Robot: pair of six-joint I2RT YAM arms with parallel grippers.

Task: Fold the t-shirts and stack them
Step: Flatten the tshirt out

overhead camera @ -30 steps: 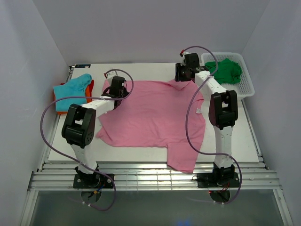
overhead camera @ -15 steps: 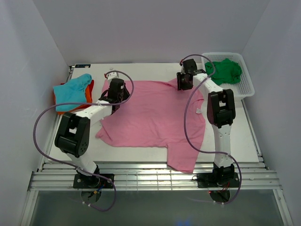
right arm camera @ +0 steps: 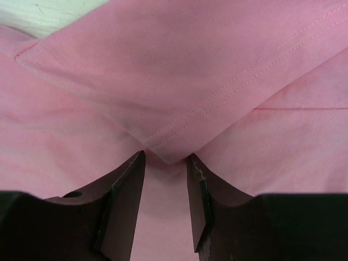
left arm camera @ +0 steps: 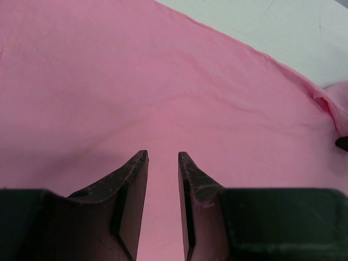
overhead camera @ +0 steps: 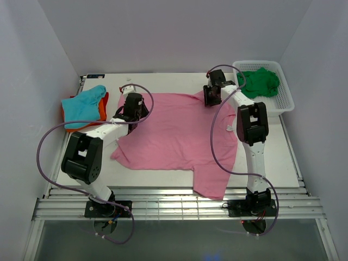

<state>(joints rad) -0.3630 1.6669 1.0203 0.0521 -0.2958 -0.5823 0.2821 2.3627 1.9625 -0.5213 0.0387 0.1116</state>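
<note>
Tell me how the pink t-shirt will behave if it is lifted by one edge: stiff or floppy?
Probably floppy: the pink t-shirt lies flat on the table with soft wrinkles and a folded-over hem. Likely light, since the cloth looks thin. Lifted at one edge, the rest would probably sag and drag, because it is spread wide.

Pink t-shirt (overhead camera: 179,136) spread on table (overhead camera: 277,157) (one flap past near edge), green t-shirt (overhead camera: 260,81) in basket (overhead camera: 287,100)
</note>
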